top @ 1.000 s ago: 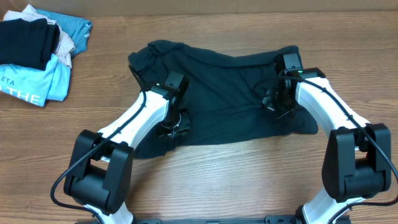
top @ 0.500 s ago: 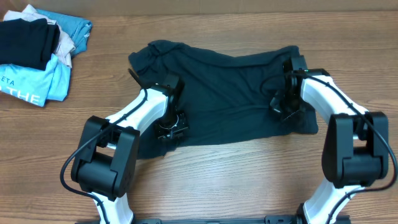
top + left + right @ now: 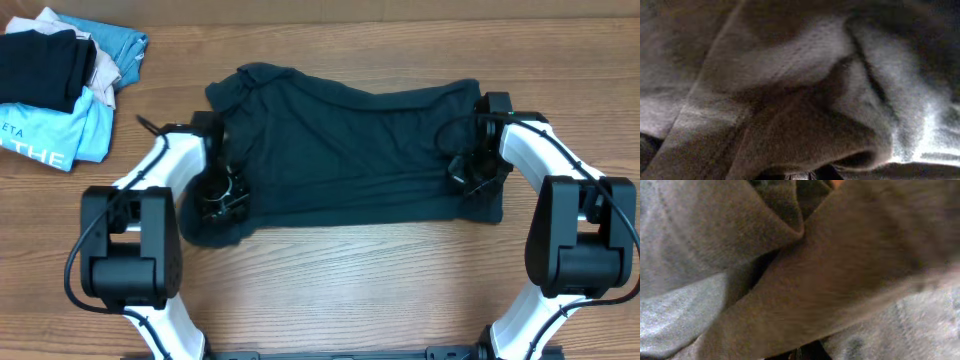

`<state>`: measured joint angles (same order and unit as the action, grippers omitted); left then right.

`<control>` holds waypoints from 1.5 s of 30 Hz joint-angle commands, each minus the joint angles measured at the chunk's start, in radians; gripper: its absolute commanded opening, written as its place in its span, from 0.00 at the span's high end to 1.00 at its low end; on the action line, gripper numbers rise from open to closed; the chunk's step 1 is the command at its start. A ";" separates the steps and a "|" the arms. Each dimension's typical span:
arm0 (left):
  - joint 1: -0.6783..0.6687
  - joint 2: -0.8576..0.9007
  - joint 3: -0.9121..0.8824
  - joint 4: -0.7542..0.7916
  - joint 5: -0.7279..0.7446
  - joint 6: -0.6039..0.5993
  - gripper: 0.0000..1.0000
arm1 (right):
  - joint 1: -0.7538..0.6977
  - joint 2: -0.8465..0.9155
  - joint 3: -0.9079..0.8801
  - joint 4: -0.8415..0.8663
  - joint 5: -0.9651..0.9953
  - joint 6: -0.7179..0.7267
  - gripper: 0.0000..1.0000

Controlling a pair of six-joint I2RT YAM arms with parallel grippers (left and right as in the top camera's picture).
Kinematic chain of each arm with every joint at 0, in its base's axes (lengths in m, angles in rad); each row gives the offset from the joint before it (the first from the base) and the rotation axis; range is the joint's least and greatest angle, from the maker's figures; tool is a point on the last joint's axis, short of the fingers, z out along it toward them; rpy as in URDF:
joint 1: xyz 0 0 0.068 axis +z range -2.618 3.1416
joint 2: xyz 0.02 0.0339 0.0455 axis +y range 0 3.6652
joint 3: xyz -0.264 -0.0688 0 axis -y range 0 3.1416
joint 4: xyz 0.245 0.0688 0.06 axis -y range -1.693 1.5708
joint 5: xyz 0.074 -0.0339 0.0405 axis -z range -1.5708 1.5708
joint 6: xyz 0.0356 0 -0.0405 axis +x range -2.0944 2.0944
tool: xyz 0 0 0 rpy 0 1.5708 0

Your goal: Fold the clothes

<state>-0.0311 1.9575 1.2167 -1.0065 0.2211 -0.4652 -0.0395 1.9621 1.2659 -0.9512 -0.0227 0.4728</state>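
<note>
**A:** Dark cloth first. From overhead, the garment [image 3: 350, 150] lies spread across the middle of the table [image 3: 350, 300], wrinkled and bunched at its top left corner.

**B:** How far along is the folding?

**A:** Early for this piece, I judge. It lies wide and loose, with no neat fold showing. A pile of clothes [image 3: 60, 75] sits at the table's far left corner, well apart, and those look folded already.

**B:** And the grippers?

**A:** The left gripper [image 3: 222, 198] is down at the garment's lower left corner and the right gripper [image 3: 472, 170] is at its right edge. Both are in among the cloth, but from above the fingers are hidden.

**B:** What about the left wrist view?

**A:** It is filled with the garment, close and blurred, with a thick rolled ridge running across. No fingers show, and though that gripper is only slightly open, I cannot tell whether it has a hold.

**B:** And the right wrist?

**A:** Much the same. Layers of the garment overlap and cross the view, and no fingers are visible, so again I cannot tell.

**B:** What is left to do?

**A:** Nearly all of this garment's folding, by my reading.
</note>
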 commanded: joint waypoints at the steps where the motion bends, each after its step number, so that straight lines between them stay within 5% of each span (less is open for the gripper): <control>1: 0.076 0.036 -0.010 0.009 -0.214 0.079 0.85 | -0.018 0.023 -0.003 -0.029 0.094 -0.005 0.96; 8: 0.123 0.036 0.031 0.002 -0.307 0.100 0.85 | -0.019 0.023 -0.003 -0.116 0.186 0.078 0.96; 16: 0.120 0.036 0.236 -0.173 -0.279 0.099 0.80 | -0.024 0.022 -0.001 -0.159 0.247 0.206 0.96; 26: 0.059 0.035 0.499 -0.400 -0.283 0.046 0.74 | -0.023 -0.191 0.119 -0.312 0.204 0.196 0.96; 28: 0.054 0.036 0.499 -0.409 -0.280 0.046 0.72 | -0.011 -0.238 0.119 -0.314 0.047 0.057 0.96; 30: 0.054 0.036 0.499 -0.425 -0.280 0.046 0.47 | 0.023 -0.246 0.111 -0.330 -0.135 -0.071 0.96; 33: 0.056 0.036 0.499 -0.418 -0.278 0.047 0.00 | 0.084 -0.245 0.091 -0.314 -0.144 -0.077 0.92; 37: 0.060 0.036 0.499 -0.466 -0.284 0.013 0.00 | 0.176 -0.245 0.090 -0.311 -0.168 -0.077 0.81; 45: 0.190 -0.004 0.500 -0.473 -0.273 -0.153 0.00 | 0.390 -0.245 0.090 -0.196 -0.297 -0.096 0.75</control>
<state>0.0917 1.9884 1.6955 -1.4841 -0.0719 -0.5564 0.2825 1.7199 1.3602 -1.1820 -0.2790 0.3695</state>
